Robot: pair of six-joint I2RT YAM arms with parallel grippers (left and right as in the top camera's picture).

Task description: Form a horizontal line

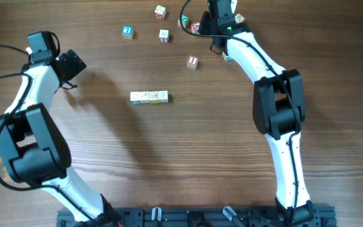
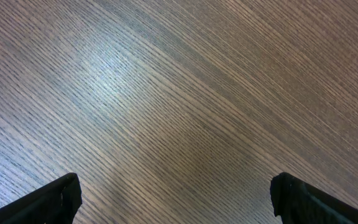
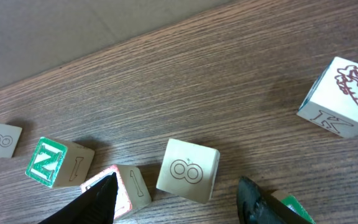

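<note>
Now right end effector (image 3: 178, 183) spread astride loose cube (image 3: 188, 171), left end effector (image 2: 176, 183) spread, empty.
Likely light, hard: pinch flat sides.

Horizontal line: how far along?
Done: the horizontal line is a short row of touching cubes at mid-table. In hand: the right pincer is open and straddles a pale cube in the far cluster, not gripping. Remaining: loose cubes, such as the blue-faced cube and red-faced cube. The left pincer is open, holding nothing.

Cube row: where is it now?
Overhead: the cube row lies on the table, slightly left of centre, nearest the red-faced cube farther back and right.
</note>
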